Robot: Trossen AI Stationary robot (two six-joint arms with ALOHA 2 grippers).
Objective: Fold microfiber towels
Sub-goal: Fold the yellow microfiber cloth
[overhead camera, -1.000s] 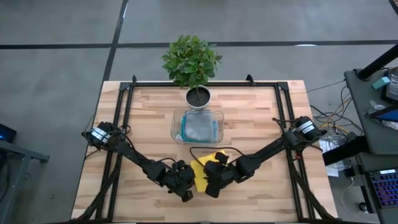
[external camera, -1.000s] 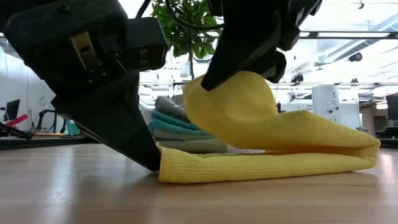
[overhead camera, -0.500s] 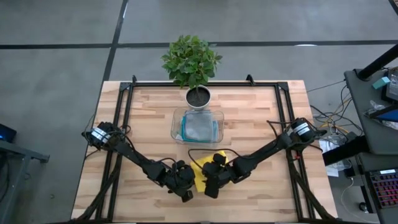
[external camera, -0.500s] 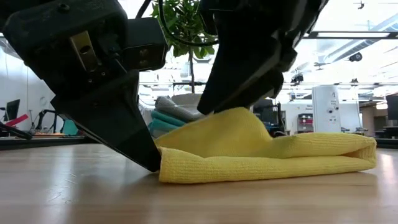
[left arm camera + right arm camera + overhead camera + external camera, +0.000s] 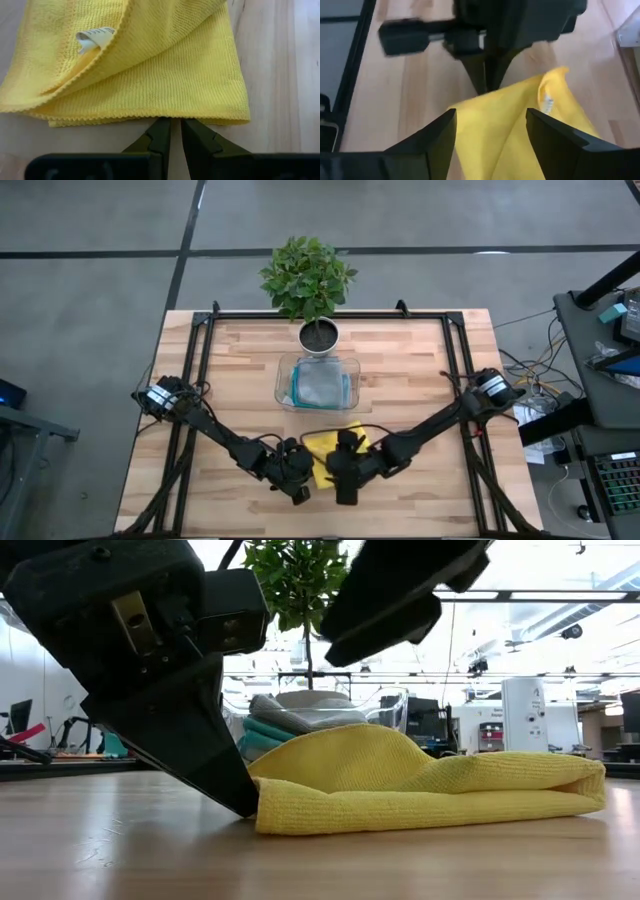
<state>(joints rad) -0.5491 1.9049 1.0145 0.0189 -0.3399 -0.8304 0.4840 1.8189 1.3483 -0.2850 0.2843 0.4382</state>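
Worktop (image 5: 400,370), near front edge: one folded yellow towel (image 5: 420,790). Left gripper (image 5: 171,131), jaws nearly together, tips at its hem. Right gripper (image 5: 490,131) above it, jaws apart, empty. Clear tray (image 5: 283,385) holds stacked towels (image 5: 290,725); count unclear.

Bright even light, backlit low view; blurred right wrist view

We count 1 yellow towel (image 5: 332,450) lying folded on the counter (image 5: 400,370). In 1 clear tray (image 5: 318,383) rests 1 stack of towels (image 5: 290,720), of which we can tell 2 teal layers and 1 grey layer on top. We see 1 potted plant (image 5: 308,280) beside the tray, and 2 arms, each ending in 1 claw: left claw (image 5: 297,480), right claw (image 5: 345,480).
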